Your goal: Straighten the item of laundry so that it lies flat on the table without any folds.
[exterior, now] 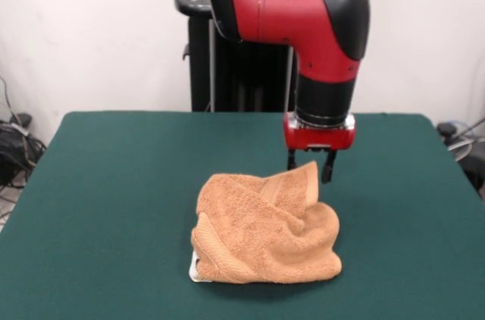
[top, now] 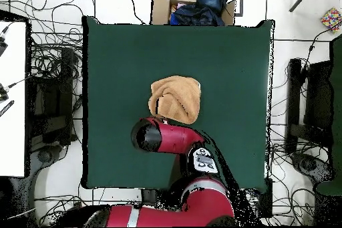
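Observation:
The orange-tan towel [exterior: 265, 233] lies crumpled in a heap on the dark green table [exterior: 114, 183], near its middle. One corner flap stands up at the heap's far right. A small white tag [exterior: 195, 268] shows at the near left bottom. My gripper [exterior: 309, 164] hangs straight down over that raised flap, and its two dark fingers [exterior: 328, 168] stand apart on either side of the flap's tip. In the overhead view the towel [top: 176, 98] lies at the table's [top: 113, 58] middle, and the red arm [top: 163, 136] hides the gripper.
The robot's black pedestal [exterior: 227, 70] stands behind the table's far edge. A cardboard box with dark clothes [top: 197, 8] sits beyond the table's opposite edge. Cables [top: 53, 71] cover the floor around the table.

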Robot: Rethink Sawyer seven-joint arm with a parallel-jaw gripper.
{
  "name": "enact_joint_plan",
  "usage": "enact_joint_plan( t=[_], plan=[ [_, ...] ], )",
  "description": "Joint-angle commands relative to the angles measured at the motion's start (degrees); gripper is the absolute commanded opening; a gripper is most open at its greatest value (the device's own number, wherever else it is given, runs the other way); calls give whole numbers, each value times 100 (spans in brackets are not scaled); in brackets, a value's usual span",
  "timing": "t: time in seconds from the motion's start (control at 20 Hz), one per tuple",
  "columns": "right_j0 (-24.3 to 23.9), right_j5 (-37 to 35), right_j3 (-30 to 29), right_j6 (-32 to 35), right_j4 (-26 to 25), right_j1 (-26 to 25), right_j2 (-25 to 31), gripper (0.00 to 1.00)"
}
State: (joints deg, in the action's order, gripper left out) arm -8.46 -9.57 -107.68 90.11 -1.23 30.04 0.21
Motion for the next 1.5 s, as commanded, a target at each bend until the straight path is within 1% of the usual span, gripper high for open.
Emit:
enact_joint_plan(
  t=[0.05,0.4,0.55,0.95,1.25,1.5],
  plan=[
    [165,-971,608,511,67,452,389,100],
    [193,-1438,879,488,79,564,407,100],
    [216,-1500,1017,511,31,526,360,100],
    [59,-1189,1198,458,-81,176,473,100],
    [41,-1033,1232,470,-130,76,479,100],
    [-86,-1014,1310,329,-217,16,506,100]
  ],
)
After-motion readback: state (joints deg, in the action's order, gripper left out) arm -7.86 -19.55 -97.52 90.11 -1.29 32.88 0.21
